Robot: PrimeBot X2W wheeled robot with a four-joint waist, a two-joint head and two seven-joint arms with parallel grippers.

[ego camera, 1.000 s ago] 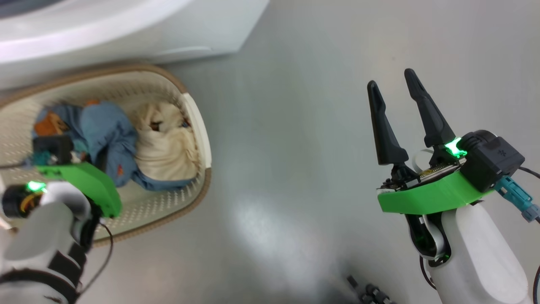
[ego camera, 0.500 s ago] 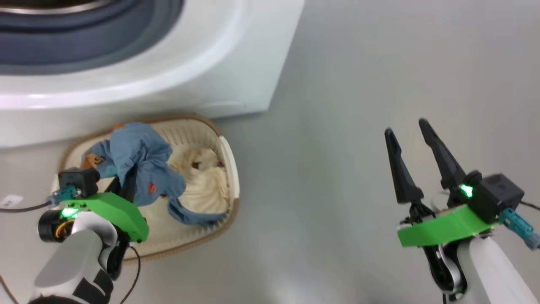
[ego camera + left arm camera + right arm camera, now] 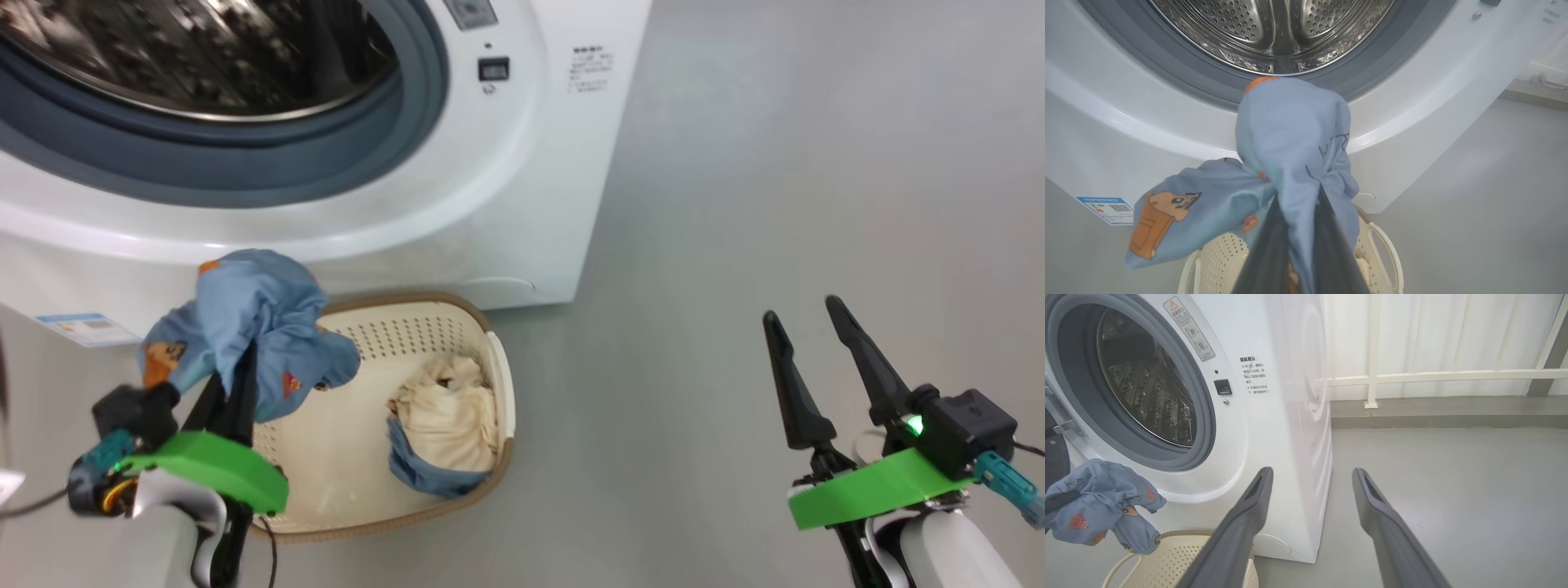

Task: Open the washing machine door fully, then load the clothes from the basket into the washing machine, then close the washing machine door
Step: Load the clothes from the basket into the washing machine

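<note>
Left tool (image 3: 241, 367) clamped on light blue garment (image 3: 261, 314) above basket (image 3: 408, 299), before washing machine (image 3: 506, 196); right tool (image 3: 801, 312) apart, empty.

The white front-loading washing machine (image 3: 506, 204) has its round opening uncovered, showing the steel perforated drum (image 3: 1274, 24) inside a grey-blue gasket (image 3: 245, 171). Just before it on the floor stands the cream basket (image 3: 392, 343) with a brown rim. The light blue garment (image 3: 253, 310) with orange prints hangs above the basket, pinched in the left hand (image 3: 238, 371). The cream garment (image 3: 453, 416) lies crumpled inside the basket.
</note>
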